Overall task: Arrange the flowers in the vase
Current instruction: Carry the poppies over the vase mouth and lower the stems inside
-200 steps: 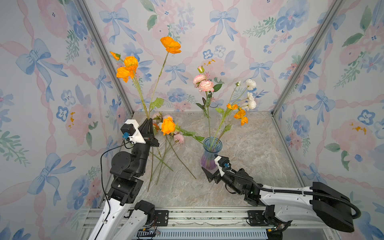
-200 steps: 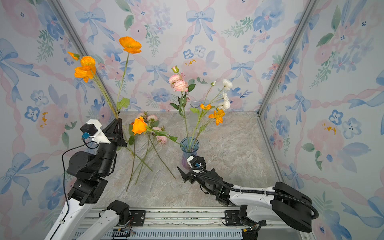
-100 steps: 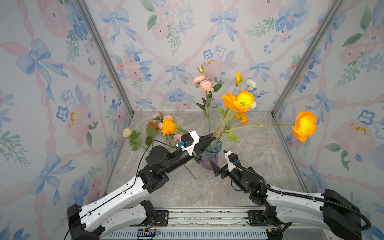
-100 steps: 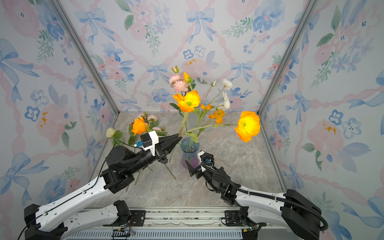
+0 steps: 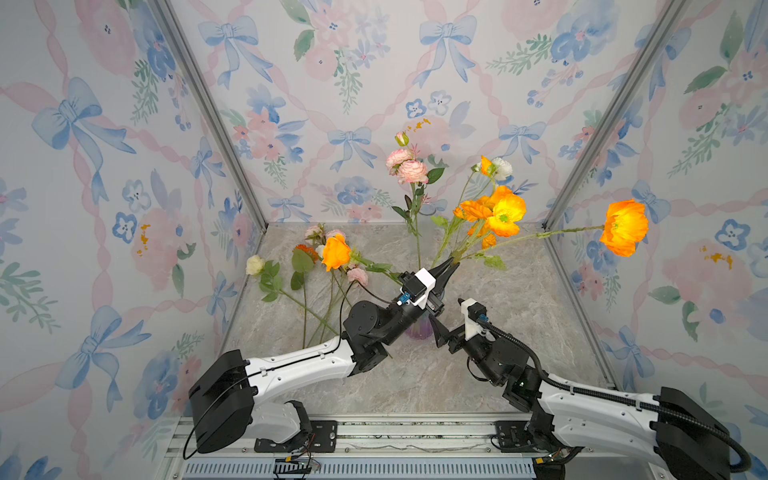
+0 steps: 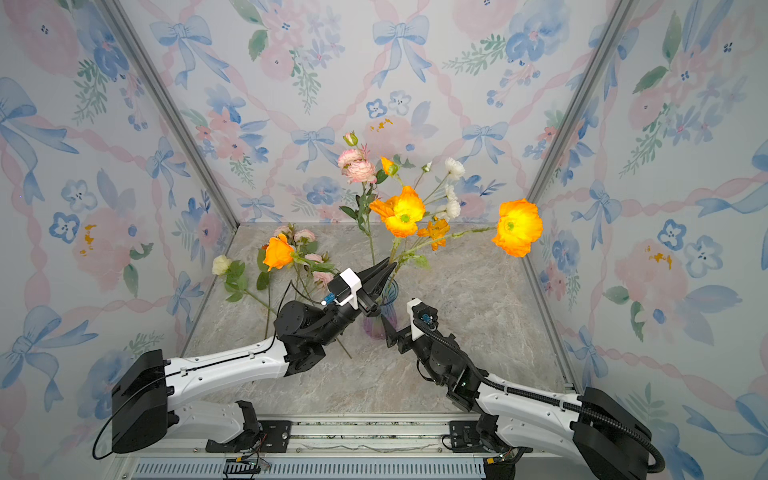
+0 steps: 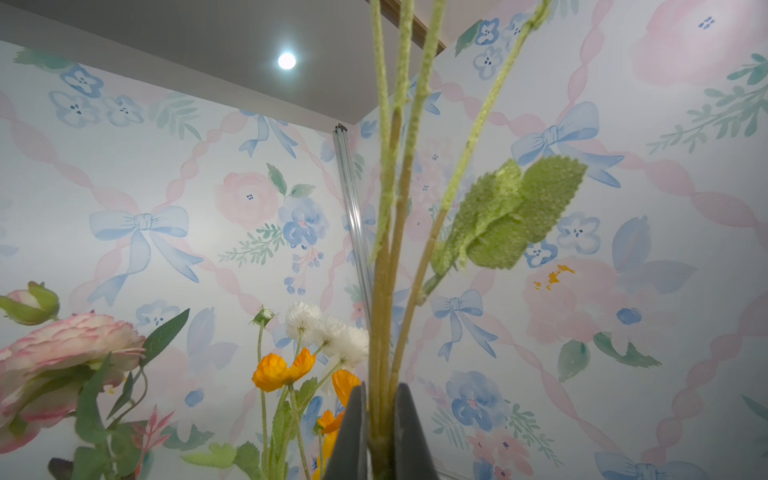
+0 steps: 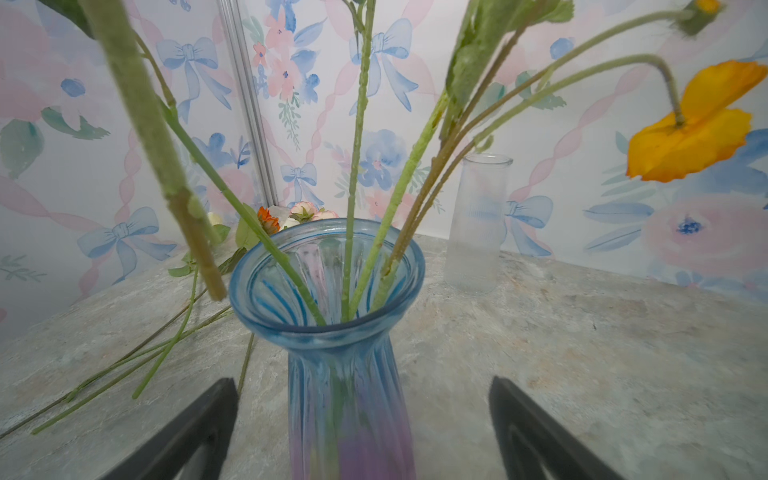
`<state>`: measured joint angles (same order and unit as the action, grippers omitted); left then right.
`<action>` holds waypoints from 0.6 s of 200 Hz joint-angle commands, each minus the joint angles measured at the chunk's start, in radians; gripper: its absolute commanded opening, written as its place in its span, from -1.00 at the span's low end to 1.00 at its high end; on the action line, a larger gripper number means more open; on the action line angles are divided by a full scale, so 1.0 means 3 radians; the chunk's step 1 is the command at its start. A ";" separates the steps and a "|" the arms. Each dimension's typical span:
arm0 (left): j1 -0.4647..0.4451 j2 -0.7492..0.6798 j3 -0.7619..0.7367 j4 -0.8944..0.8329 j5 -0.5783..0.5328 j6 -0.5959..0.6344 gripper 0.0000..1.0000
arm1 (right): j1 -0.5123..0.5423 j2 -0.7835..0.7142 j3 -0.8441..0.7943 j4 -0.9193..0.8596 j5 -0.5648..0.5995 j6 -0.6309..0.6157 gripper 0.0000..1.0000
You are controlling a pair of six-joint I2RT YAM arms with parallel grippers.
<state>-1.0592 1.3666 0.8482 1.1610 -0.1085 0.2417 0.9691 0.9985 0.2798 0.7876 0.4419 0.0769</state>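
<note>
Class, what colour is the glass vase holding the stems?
Blue vase, fading to purple lower; right wrist view.

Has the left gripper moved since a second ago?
Yes. The left gripper, shut on the poppy stems, swung right from the lying flowers to over the vase.

In the left wrist view the poppy stems [image 7: 384,374] leave past the upper edge, and the fingers [image 7: 353,436] that pinch them are cut by the lower edge. In both top views the left gripper [image 5: 452,266] covers most of the vase [image 5: 417,331], so where the stems end below cannot be told there. In the right wrist view the nearest stem [image 8: 153,137] is blurred, and the vase foot is cut off below.
</note>
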 commanded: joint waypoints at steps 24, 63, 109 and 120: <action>-0.0063 0.0312 -0.0224 0.1031 -0.0339 0.0270 -1.00 | -0.0028 -0.0040 -0.0043 -0.0037 0.0005 0.0096 0.94; -0.0075 0.0522 -0.0397 0.1504 -0.0528 0.0327 -1.00 | -0.0024 -0.0015 -0.0038 -0.0028 -0.0023 0.0097 0.94; -0.0109 0.0440 -0.0207 0.1450 -0.0564 0.0235 -1.00 | -0.0028 -0.0001 -0.0023 -0.0035 -0.0031 0.0083 0.94; -0.0132 0.0376 -0.0143 0.1300 -0.0567 0.0235 -1.00 | -0.0024 -0.0001 -0.0026 -0.0039 -0.0031 0.0079 0.94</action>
<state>-1.0866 1.5322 0.7528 1.5593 -0.2584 0.3176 0.9691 0.9989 0.2779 0.7731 0.4381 0.0868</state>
